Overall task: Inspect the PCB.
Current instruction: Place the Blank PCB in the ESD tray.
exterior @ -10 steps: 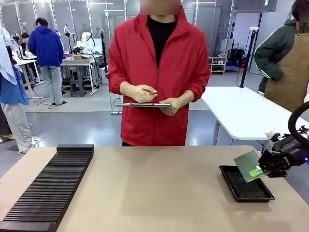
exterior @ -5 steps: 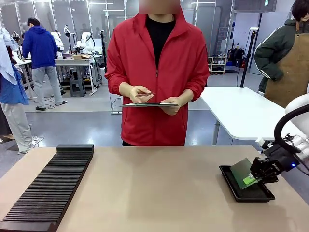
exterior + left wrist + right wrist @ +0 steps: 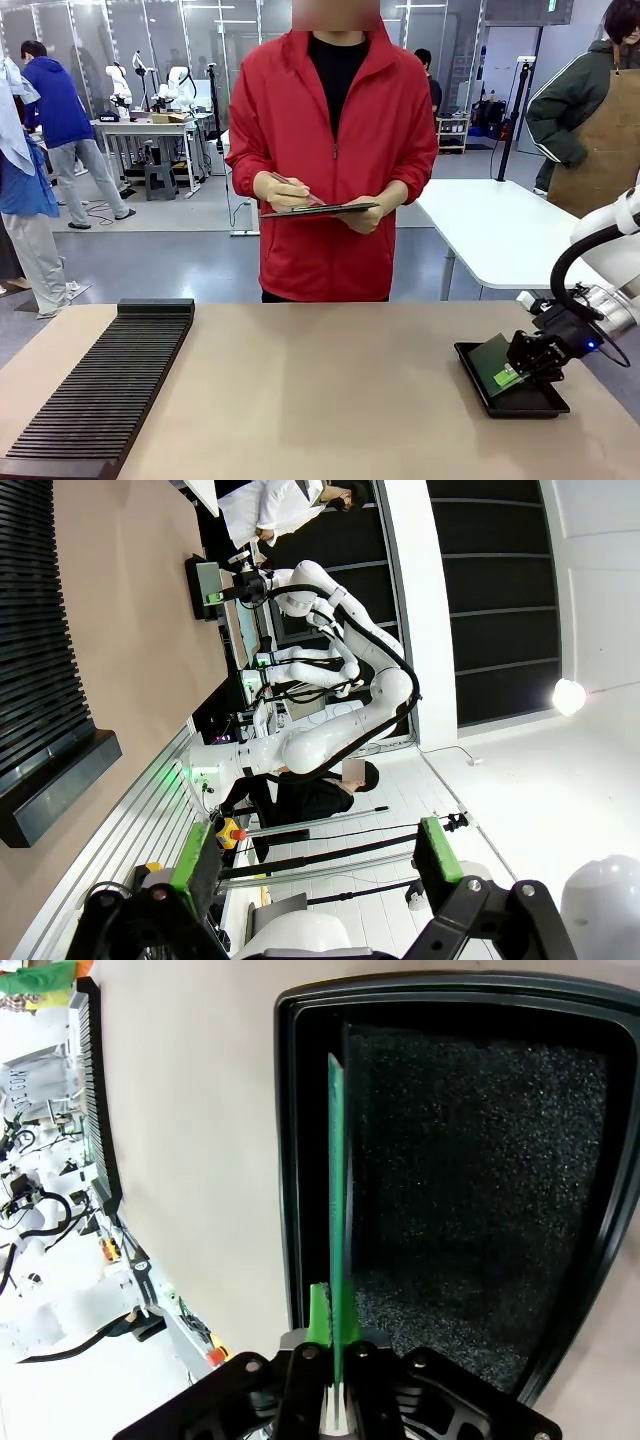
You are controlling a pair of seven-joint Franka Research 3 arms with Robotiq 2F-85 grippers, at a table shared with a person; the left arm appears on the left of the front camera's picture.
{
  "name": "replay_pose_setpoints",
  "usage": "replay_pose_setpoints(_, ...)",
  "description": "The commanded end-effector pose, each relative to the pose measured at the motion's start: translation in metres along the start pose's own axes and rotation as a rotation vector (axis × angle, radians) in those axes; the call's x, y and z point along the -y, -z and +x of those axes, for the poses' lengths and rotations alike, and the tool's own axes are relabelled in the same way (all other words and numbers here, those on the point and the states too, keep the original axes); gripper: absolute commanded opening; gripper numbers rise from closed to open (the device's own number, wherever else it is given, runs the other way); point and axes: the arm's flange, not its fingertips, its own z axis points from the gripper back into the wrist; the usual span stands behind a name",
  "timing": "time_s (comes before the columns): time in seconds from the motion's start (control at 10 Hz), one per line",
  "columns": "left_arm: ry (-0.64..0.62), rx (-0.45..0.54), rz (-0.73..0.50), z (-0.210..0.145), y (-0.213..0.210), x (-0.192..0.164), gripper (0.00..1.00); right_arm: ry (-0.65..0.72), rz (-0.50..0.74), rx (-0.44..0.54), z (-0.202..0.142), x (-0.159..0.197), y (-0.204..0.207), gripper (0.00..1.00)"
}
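- The PCB (image 3: pixel 336 1200) is seen edge-on in the right wrist view, a thin green line running up from between the pads of the right gripper (image 3: pixel 335 1360); the jaws stand narrow, pressed on its near edge.
- In the front view the PCB (image 3: pixel 492 360) tilts low over the shallow black tray (image 3: pixel 520 405) at the table's right side — its lower part inside the tray's rim, with the right gripper (image 3: pixel 512 375) at its right edge.
- The tray's dark foam floor (image 3: pixel 470 1190) lies beside the board in the wrist view; whether the board's far edge touches it cannot be told.
- The left gripper (image 3: pixel 315 865) shows its two green pads spread wide, nothing between them.
- A long black slotted rack (image 3: pixel 100 395) lies along the table's left side, well apart from the tray.
- Across the table a person in a red jacket (image 3: pixel 335 150) stands — holding a dark tablet (image 3: pixel 320 210) in one hand and a stylus in the other hand (image 3: pixel 280 190).
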Motion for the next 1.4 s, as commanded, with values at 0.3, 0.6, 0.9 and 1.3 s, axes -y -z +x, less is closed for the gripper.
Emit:
replay_pose_setpoints(0.3, -0.006, -0.003, 0.008, -0.001, -0.002, 0.003, 1.0, 0.062, -0.099, -0.005, 0.002, -0.008, 0.003, 0.51)
replay_pose_setpoints(0.6, -0.006, -0.003, 0.008, -0.001, -0.002, 0.003, 1.0, 0.07, -0.153, 0.024, -0.009, -0.016, -0.007, 0.92)
replay_pose_setpoints(0.9, -0.006, -0.003, 0.008, -0.001, -0.002, 0.003, 1.0, 0.094, -0.203, 0.038, -0.016, -0.031, -0.016, 1.0)
replay_pose_setpoints(1.3, -0.006, -0.003, 0.008, -0.001, -0.002, 0.003, 1.0, 0.135, -0.273, 0.099, -0.025, -0.054, -0.032, 1.0)
